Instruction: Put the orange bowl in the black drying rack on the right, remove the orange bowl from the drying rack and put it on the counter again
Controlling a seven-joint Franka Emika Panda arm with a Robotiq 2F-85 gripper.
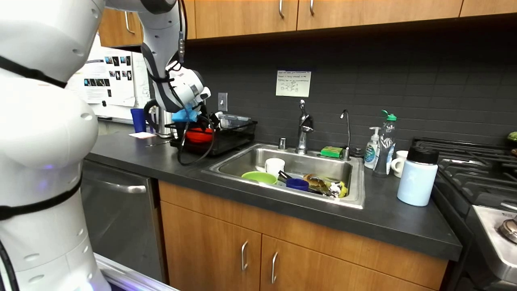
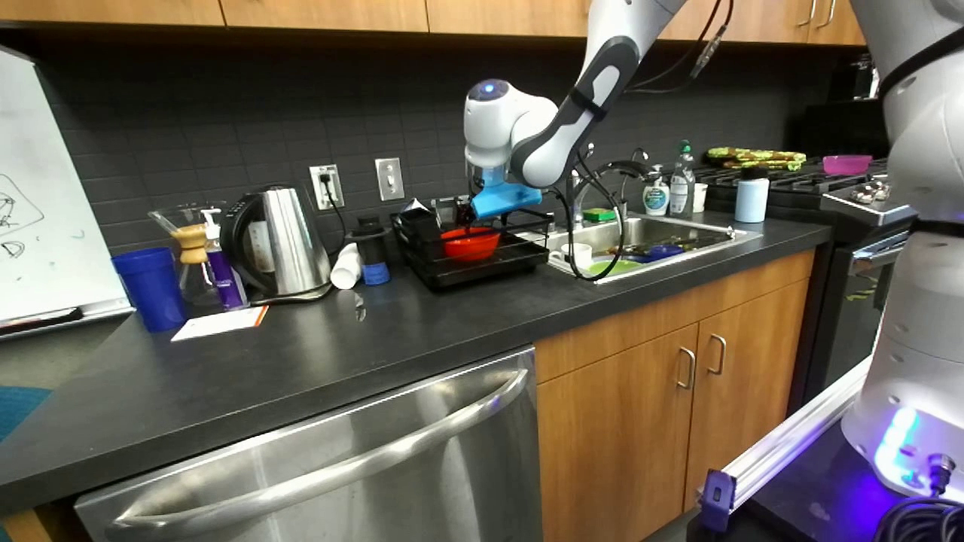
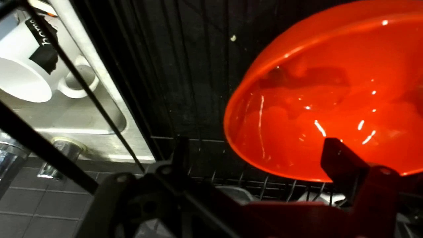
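Observation:
The orange bowl (image 2: 471, 245), bright red-orange, sits inside the black drying rack (image 2: 520, 260), its hollow facing up. Both exterior views show it there, partly behind rack wires. My gripper (image 3: 257, 145) is over the bowl's edge with its jaws wide apart. In the wrist view, one finger (image 3: 340, 153) overlaps the inside of the bowl, while the opposite finger lies outside the rim over the rack. Whether either finger touches the bowl cannot be told. The dark counter (image 2: 361, 339) runs in front of the rack.
The steel sink (image 1: 357, 182) with dishes borders the rack; a white mug (image 3: 29, 62) is in it. A kettle (image 2: 294, 241), a blue cup (image 2: 151, 290) and a white card (image 2: 218, 324) stand or lie on the counter. Rack wires surround the gripper.

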